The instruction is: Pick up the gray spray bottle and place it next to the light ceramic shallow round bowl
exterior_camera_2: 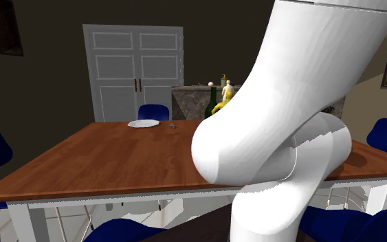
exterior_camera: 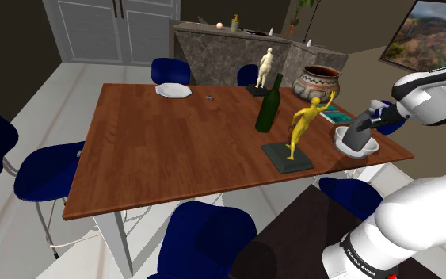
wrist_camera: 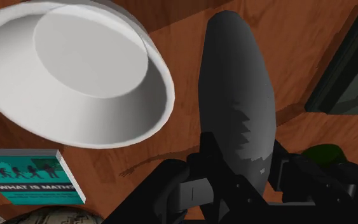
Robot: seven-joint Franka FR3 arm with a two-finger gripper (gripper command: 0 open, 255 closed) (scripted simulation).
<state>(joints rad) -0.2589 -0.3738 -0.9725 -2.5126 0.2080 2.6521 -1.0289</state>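
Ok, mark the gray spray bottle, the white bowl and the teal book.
gray spray bottle (wrist_camera: 234, 89), wrist view, middle of body.
white bowl (wrist_camera: 82, 57), wrist view, bare inner floor.
teal book (wrist_camera: 26, 177), wrist view, front cover.

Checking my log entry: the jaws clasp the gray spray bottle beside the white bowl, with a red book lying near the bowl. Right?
One slip: the book is teal, not red, as the wrist view shows. The jaws do clasp the gray spray bottle beside the white bowl.
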